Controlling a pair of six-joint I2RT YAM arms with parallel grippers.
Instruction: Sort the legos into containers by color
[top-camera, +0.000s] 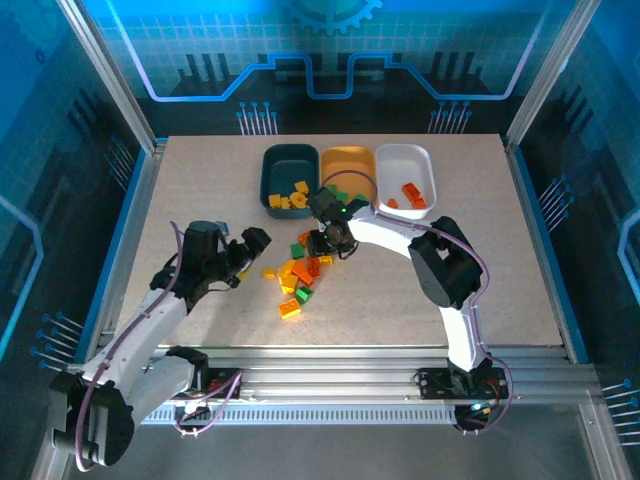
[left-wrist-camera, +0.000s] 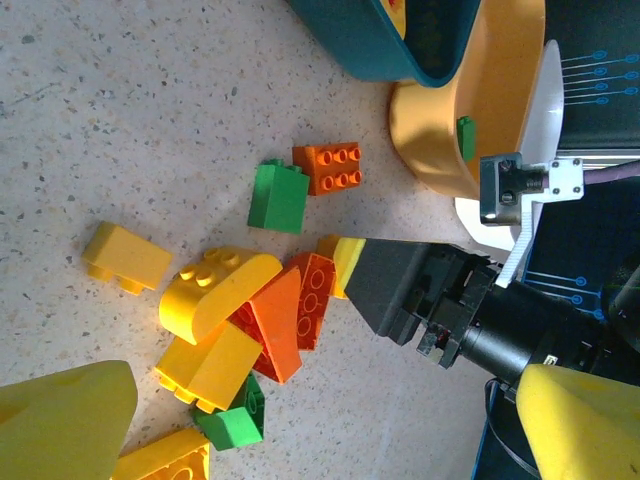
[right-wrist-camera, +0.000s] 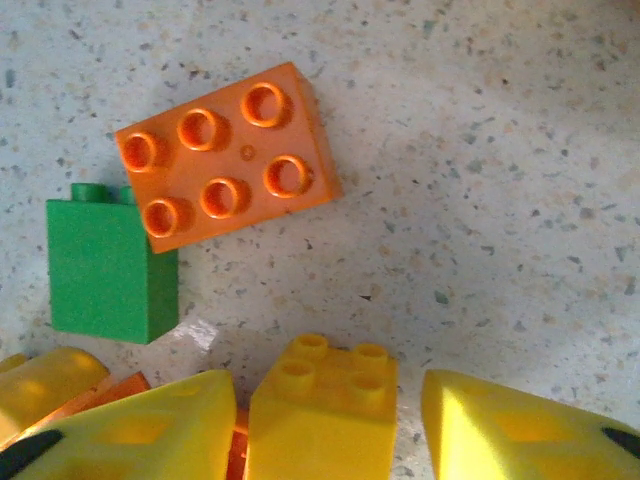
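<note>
Right wrist: right claw (right-wrist-camera: 325, 425) half-open astride yellow brick (right-wrist-camera: 320, 395) (one-sided gap); left claw (left-wrist-camera: 325, 380) wide, empty.

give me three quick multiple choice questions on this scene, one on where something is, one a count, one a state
1. Which tray holds the yellow bricks that are already sorted?
A) teal
B) white
C) orange-yellow

2. In the right wrist view, how many studs top the orange brick next to the green brick?
A) four
B) six
C) eight

3. How does the left pincer stand?
A) shut on a green brick
B) shut on a red brick
C) wide open, gripping nothing

Answers:
1 A: in the top view the yellow bricks lie inside the teal tray.
2 B: its top shows two rows of three studs.
3 C: its two fingers stand far apart and clamp nothing.
</note>
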